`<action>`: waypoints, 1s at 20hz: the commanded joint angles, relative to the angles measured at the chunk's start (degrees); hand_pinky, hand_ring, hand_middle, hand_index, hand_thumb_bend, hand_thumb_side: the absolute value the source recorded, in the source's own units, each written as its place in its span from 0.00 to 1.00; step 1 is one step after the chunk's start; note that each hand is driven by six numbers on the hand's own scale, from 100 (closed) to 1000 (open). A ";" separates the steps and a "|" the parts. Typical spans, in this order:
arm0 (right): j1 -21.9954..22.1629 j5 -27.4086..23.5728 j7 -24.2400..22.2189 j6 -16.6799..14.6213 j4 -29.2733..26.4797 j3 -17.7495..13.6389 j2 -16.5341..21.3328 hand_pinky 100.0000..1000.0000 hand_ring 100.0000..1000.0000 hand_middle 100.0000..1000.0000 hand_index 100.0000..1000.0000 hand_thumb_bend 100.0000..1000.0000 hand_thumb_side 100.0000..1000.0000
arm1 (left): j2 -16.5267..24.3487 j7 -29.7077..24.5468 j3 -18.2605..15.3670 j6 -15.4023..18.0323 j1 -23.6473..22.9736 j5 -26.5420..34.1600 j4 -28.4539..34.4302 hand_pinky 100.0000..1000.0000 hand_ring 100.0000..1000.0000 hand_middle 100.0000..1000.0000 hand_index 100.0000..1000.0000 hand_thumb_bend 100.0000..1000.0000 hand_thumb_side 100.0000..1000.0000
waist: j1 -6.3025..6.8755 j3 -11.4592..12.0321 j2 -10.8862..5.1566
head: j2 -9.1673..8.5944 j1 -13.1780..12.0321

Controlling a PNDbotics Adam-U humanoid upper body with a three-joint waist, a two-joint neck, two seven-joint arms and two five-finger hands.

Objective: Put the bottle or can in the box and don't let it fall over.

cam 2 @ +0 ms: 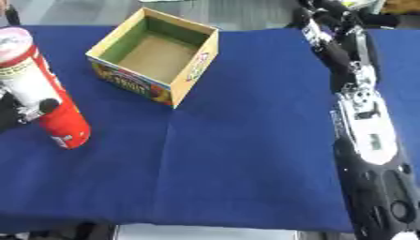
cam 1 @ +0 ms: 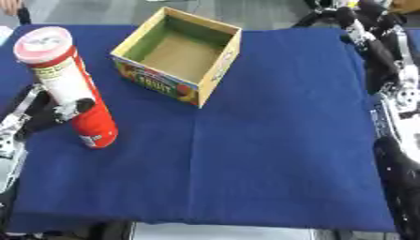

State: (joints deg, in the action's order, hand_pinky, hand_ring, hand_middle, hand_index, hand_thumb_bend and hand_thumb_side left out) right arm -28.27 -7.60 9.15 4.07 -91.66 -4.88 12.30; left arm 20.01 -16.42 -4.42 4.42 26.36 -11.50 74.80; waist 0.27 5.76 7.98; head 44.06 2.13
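Note:
A tall red can (cam 1: 74, 89) with a pale label and a pink-white lid stands on the blue cloth at the left, leaning slightly. My left hand (cam 1: 57, 110) is curled round its middle from the left, a thumb tip showing on the front. An open cardboard box (cam 1: 176, 56) with a colourful fruit print sits behind and to the right of the can, empty inside. My right hand (cam 1: 353, 18) is held up at the far right corner of the table, its fingers hard to make out.
The blue cloth (cam 1: 271, 154) covers the whole table. My right arm (cam 2: 365, 131) reaches along the table's right edge. A person's hand (cam 1: 10, 7) shows at the far left corner, touching nothing.

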 commanded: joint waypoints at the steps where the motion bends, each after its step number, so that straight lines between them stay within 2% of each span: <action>1: -0.96 -0.33 -0.10 -0.09 -0.66 0.07 0.55 0.73 0.96 1.00 0.79 0.63 0.34 | 0.42 0.59 0.02 -0.02 1.44 -0.28 0.24 1.00 0.82 0.63 0.83 0.80 0.48 | 0.12 -0.05 -0.57 | -0.23 -0.12; 6: -0.89 -0.38 -0.11 -0.08 -0.64 0.06 0.52 0.73 0.96 1.00 0.79 0.63 0.33 | 0.16 1.34 0.16 0.04 1.50 0.20 0.22 1.00 0.81 0.61 0.78 0.74 0.45 | 0.14 -0.08 -0.54 | -0.18 -0.12; 8: -0.87 -0.39 -0.11 -0.07 -0.64 0.05 0.52 0.73 0.96 1.00 0.79 0.63 0.34 | 0.05 1.37 0.27 0.07 1.33 0.70 0.28 1.00 0.81 0.61 0.78 0.75 0.45 | 0.15 -0.08 -0.53 | -0.16 -0.15; 11: -0.85 -0.42 -0.14 -0.08 -0.64 0.07 0.47 0.73 0.96 1.00 0.79 0.63 0.34 | 0.07 0.91 0.43 0.17 1.27 0.83 0.24 1.00 0.82 0.62 0.84 0.82 0.49 | 0.14 -0.05 -0.53 | -0.20 -0.13; 17: -0.83 -0.45 -0.15 -0.10 -0.63 0.06 0.45 0.73 0.96 1.00 0.79 0.63 0.33 | 0.05 0.97 0.43 0.23 1.23 -0.05 0.18 1.00 0.82 0.62 0.83 0.82 0.48 | 0.11 0.00 -0.49 | -0.16 -0.16; 20: -0.85 -0.50 -0.16 -0.09 -0.63 0.05 0.44 0.73 0.96 1.00 0.79 0.63 0.33 | -0.23 1.56 0.38 0.27 1.22 -0.04 0.33 1.00 0.81 0.59 0.76 0.73 0.42 | 0.06 0.00 -0.47 | -0.20 -0.21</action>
State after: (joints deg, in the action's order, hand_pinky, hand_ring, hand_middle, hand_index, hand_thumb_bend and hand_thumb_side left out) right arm -28.26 -7.82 9.11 4.07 -91.66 -4.87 12.27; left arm 19.31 -15.20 -3.87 4.62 26.80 -11.35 74.21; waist 0.26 5.70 8.12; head 44.05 2.10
